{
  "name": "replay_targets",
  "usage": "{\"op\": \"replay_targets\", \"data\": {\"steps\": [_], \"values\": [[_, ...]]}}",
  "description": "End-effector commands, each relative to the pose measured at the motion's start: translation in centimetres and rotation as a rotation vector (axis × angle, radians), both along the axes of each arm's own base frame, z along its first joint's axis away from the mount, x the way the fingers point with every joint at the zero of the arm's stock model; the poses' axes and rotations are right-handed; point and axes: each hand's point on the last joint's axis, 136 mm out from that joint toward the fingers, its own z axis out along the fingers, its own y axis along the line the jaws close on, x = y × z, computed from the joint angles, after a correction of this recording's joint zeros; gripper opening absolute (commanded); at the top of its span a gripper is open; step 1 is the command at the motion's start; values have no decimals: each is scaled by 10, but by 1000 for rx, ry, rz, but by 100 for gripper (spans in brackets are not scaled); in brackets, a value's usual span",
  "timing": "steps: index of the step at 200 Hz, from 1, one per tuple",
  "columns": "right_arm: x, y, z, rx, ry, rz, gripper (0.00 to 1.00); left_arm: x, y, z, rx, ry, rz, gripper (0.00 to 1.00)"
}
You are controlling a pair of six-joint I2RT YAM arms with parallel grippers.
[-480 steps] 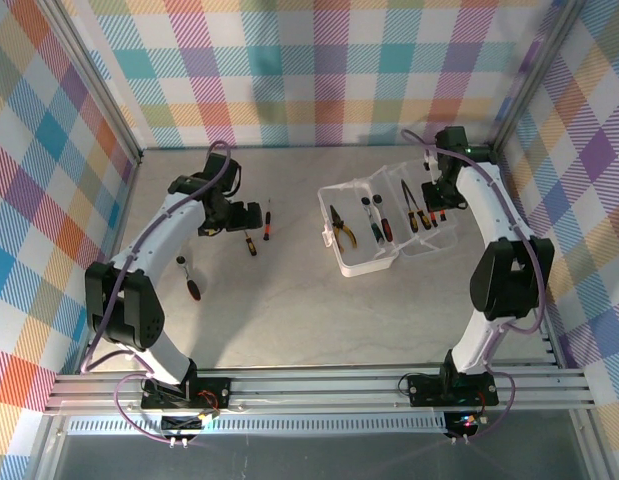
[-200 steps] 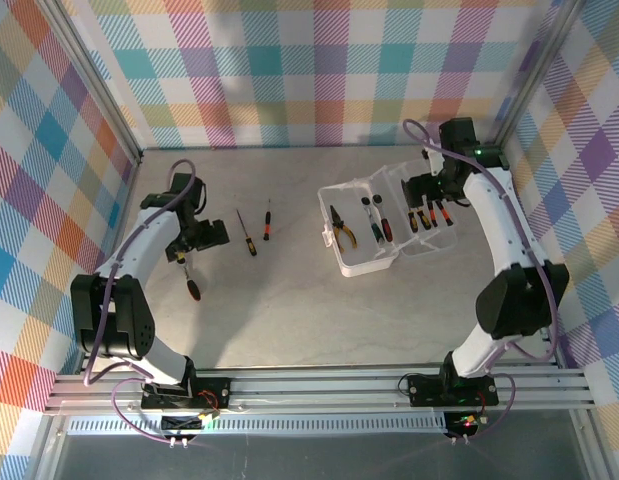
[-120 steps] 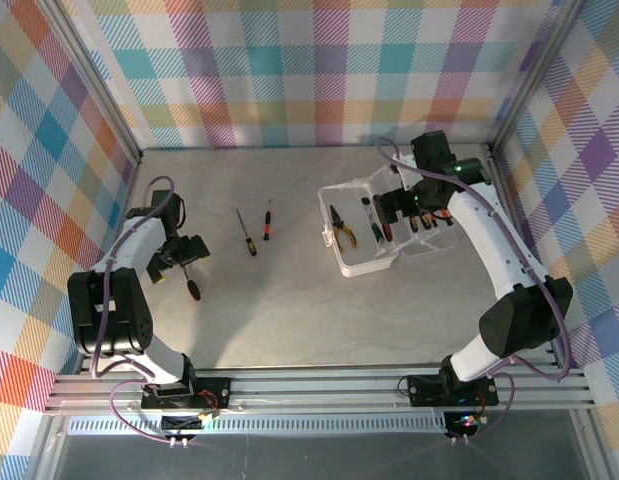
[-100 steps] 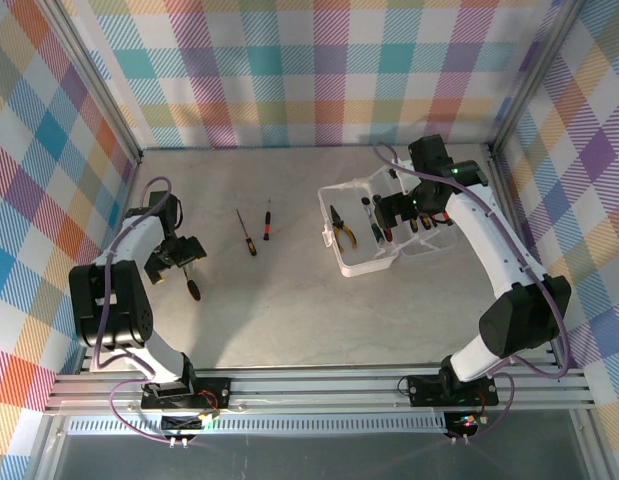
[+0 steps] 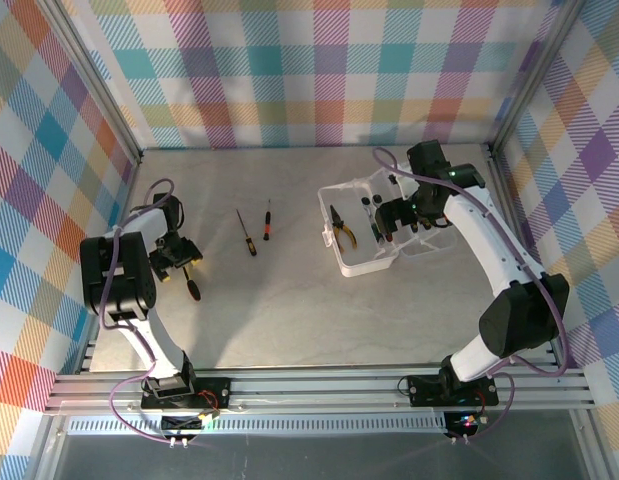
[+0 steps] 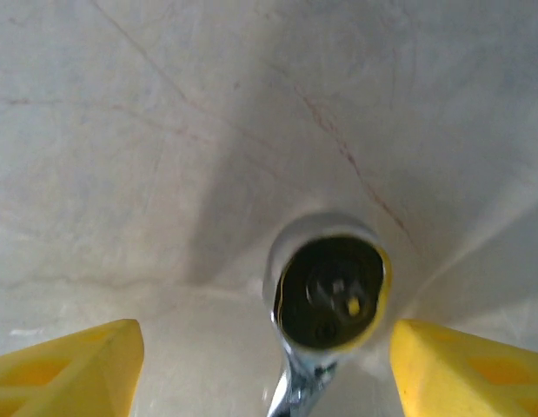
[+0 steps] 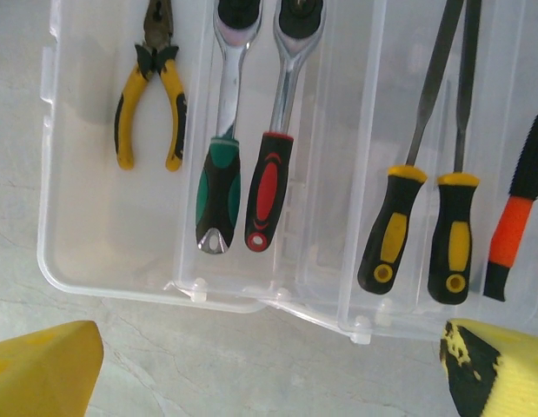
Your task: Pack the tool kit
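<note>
Left fingers (image 6: 64, 365): stood spread, flanking the ratchet head (image 6: 331, 291) on the desk (image 6: 164, 130)
Right fingers (image 7: 43, 365): stood spread above the case (image 7: 103, 252)
Yellow pliers (image 7: 156, 54): lay inside

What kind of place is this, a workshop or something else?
Probably a robot test cell, not a workshop: plaid backdrop walls, an aluminium rail frame, and a clear tool case on the table.

Reckoned from the middle of the worktop (image 5: 309, 320), I see the case (image 5: 361, 262) at 2 o'clock, my right pincer (image 7: 269, 369) above it. Inside, the pliers (image 7: 149, 82) lie at the 9 o'clock end, two ratchets (image 7: 221, 187) just beside them, long-shafted tools (image 7: 392, 228) further toward 3 o'clock. At 10 o'clock two screwdrivers (image 5: 247, 232) lie side by side. A third ratchet (image 5: 192, 287) lies at 9 o'clock, its head between the fingers of my left pincer (image 6: 267, 365).
</note>
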Motion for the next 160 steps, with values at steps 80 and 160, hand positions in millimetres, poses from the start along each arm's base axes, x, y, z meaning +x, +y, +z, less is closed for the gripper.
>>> {"op": "replay_targets", "data": {"steps": [80,160], "values": [[1,2,-6,21,20,-42,99,16,0,-21,-50,-13,4,26],[4,4,-6,28,29,-48,99,8,-13,-10,-103,-42,-50,0]]}}
